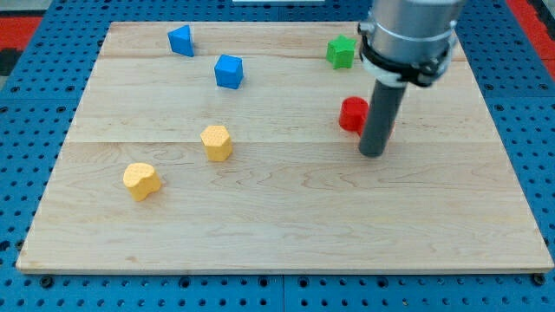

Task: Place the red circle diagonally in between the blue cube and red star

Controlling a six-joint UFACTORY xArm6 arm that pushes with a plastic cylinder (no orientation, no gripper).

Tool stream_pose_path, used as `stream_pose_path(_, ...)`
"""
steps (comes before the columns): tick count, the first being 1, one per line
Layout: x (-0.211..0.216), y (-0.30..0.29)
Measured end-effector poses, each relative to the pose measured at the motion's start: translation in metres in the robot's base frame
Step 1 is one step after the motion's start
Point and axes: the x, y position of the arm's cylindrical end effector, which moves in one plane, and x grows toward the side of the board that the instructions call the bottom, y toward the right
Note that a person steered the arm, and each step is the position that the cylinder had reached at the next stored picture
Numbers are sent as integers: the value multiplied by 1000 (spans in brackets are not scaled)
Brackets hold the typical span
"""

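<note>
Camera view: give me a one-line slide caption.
My tip rests just below-right of a red block on the wooden board; blue cube sits upper left.

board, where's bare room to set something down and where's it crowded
Free: the wide strip along the view's bottom, below the yellow blocks and my tip. Crowded: the view's top, with blue cube, green block and red block beside my tip.

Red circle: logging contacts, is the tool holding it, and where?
Nothing is held. My tip has no grasp; it stands at the red circle's right side, contact unclear.
</note>
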Motion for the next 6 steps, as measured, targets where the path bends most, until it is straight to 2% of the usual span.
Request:
stream_pose_path(1,0,-1)
stream_pose_path(2,0,33)
stream_pose_path(3,-33,75)
stream_pose_path(5,-107,24)
stream_pose_path(6,-83,12)
